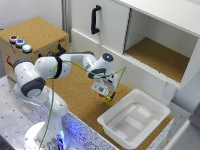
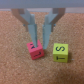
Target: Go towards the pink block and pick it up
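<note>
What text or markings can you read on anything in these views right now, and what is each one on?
"S" on the top face of the yellow-green block, with a "T"-like letter on the face below it.
Dark marks on the pink block, partly hidden by the fingers: unreadable.
A small red mark on the cardboard box in the exterior view: too blurred to read.
Nothing else legible.

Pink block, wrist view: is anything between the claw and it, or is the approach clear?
Nothing visible blocks it. The claw is open right above the pink block, one finger tip overlapping its top edge. The yellow-green block sits beside the pink one, apart from it and outside the fingers.
</note>
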Controlling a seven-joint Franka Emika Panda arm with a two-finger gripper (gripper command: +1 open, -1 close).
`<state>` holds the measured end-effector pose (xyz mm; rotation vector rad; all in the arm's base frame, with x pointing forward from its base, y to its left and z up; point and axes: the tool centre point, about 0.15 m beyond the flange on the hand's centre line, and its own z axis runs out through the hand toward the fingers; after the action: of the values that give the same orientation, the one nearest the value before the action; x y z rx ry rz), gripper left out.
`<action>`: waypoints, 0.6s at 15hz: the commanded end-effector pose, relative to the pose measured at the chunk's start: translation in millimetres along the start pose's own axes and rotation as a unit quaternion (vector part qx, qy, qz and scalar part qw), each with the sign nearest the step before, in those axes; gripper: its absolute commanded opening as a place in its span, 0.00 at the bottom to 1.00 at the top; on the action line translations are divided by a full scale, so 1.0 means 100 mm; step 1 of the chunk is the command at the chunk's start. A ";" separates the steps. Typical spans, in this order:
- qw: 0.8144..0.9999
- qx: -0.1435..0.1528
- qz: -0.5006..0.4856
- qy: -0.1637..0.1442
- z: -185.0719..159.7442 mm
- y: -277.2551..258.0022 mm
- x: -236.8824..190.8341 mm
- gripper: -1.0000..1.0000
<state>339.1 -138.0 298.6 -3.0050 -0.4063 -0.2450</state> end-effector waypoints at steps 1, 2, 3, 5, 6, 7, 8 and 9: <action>0.999 -0.018 -0.031 0.010 0.07 0.18 -0.02 1.00; 0.999 -0.022 -0.037 0.009 0.10 0.18 -0.02 1.00; 0.999 -0.032 -0.040 0.009 0.15 0.19 -0.02 1.00; 0.998 -0.037 -0.044 0.007 0.25 0.21 0.01 1.00; 0.998 -0.040 -0.051 0.004 0.28 0.19 0.02 1.00; 0.998 -0.035 -0.057 0.007 0.29 0.17 0.02 1.00; 0.997 -0.035 -0.071 0.005 0.31 0.12 0.02 1.00; 0.996 -0.029 -0.084 0.004 0.32 0.06 0.02 1.00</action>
<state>341.2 -146.6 289.6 -3.0210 -0.5375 -0.2721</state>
